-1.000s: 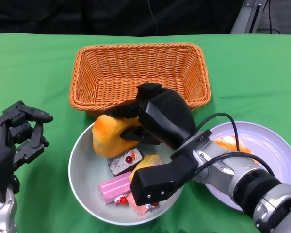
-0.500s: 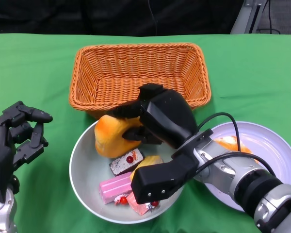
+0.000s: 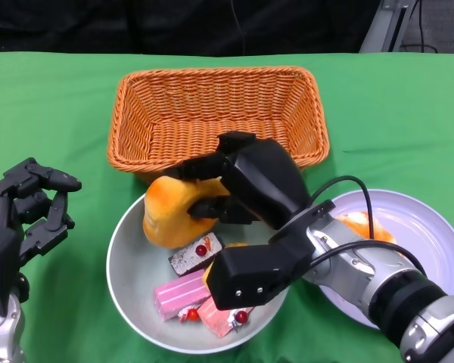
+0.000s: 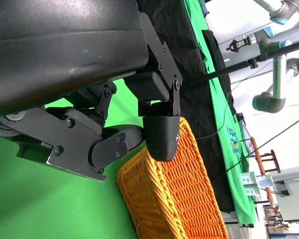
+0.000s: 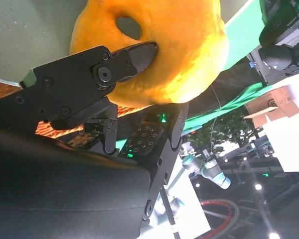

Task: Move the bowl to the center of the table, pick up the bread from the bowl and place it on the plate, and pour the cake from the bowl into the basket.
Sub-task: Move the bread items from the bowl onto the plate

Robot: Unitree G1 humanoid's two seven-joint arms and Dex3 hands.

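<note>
On the green table (image 3: 393, 106), far side, sits the orange wicker basket (image 3: 212, 106), nothing visible inside it. Just in front of it, touching or nearly so, is the grey bowl (image 3: 125, 265), roughly mid-table. White plate (image 3: 431, 234) is off to the right of the bowl, with an orange item on it mostly hidden behind the right forearm. Right hand (image 3: 234, 189) reaches over the bowl's far rim and is clamped on the bread (image 3: 166, 212), a round orange-yellow bun; right wrist view shows fingers (image 5: 124, 59) pressed against its crust. Bread is over the bowl's far-left part; can't tell if it's clear of the bowl floor. Left hand (image 3: 30, 208) hangs at the table's left edge, fingers closed, grasping nothing. Cake pieces (image 3: 189, 283) lie in the bowl: a dark slice with red berries, pink bars, a yellow piece partly hidden.
</note>
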